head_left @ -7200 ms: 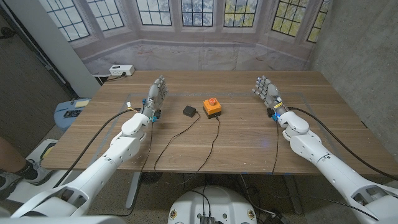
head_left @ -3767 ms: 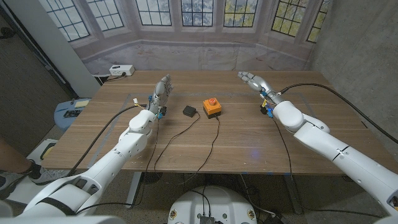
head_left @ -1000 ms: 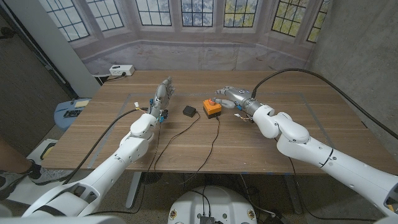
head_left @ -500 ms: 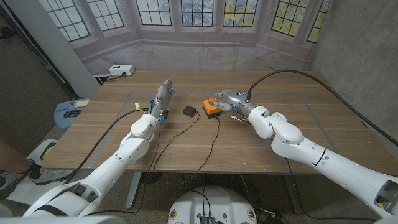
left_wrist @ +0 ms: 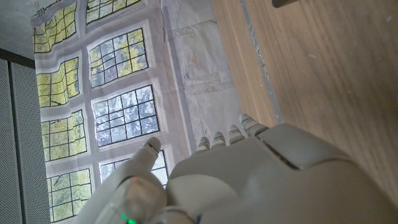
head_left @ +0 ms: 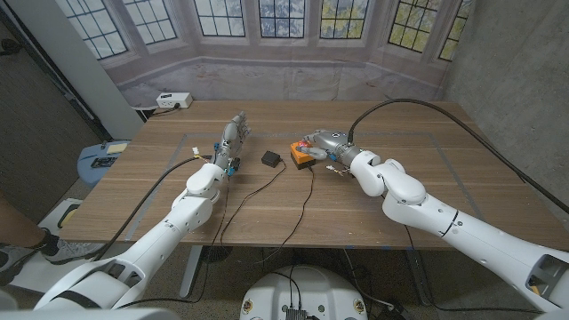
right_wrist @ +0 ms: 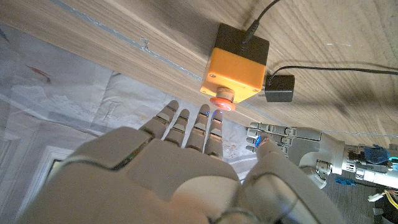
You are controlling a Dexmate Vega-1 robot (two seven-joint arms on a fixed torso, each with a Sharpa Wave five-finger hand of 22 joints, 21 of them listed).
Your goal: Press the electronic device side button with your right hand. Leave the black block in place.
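The orange box device with a red button on top stands at the table's middle; its cable runs toward me. In the right wrist view the orange box device and its red button lie just beyond my fingertips. My right hand hovers at the device's right side, fingers straight and apart, holding nothing; I cannot tell if it touches. The small black block sits just left of the device, also seen as the black block. My left hand hovers on its edge left of the block, fingers extended, empty.
Black cables trail from the block and the device to the table's near edge. A white power strip lies on the far left corner. Bare wood spreads to the right of my right arm.
My right hand has swung from the table's far right to the device's right side, and in the last half second crept slightly closer. The left hand, block and device stay put.
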